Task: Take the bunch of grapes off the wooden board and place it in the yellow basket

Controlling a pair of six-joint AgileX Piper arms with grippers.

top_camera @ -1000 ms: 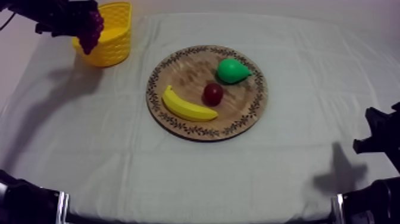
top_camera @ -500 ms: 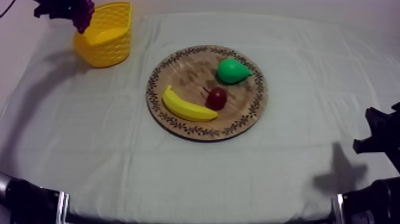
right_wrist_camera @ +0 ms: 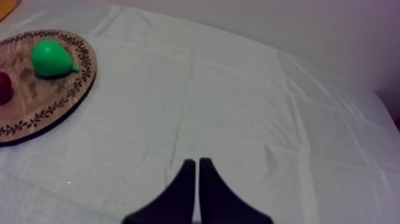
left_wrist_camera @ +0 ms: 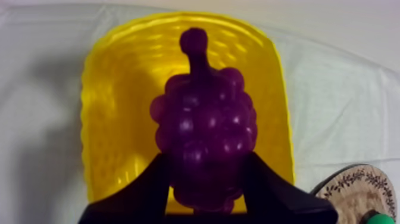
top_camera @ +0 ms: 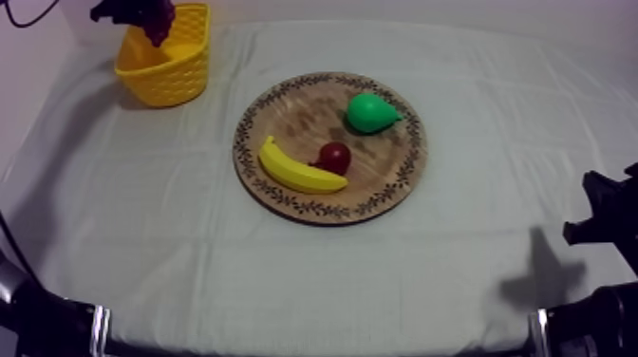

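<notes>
Above yellow basket (left_wrist_camera: pixel 113 107), grapes (left_wrist_camera: pixel 205 137) in left fingers (left_wrist_camera: pixel 140 196)

Lab setup: cloth-covered table (top_camera: pixel 313 275), toy pear (top_camera: pixel 368 112), yellow basket (top_camera: pixel 176 76)

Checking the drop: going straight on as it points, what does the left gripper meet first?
Likely the inside of the yellow basket: the left gripper, shut on the bunch of grapes, points into it.

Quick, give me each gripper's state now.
Left gripper: shut on the bunch of grapes, over the yellow basket.
Right gripper: shut, holding nothing.
</notes>
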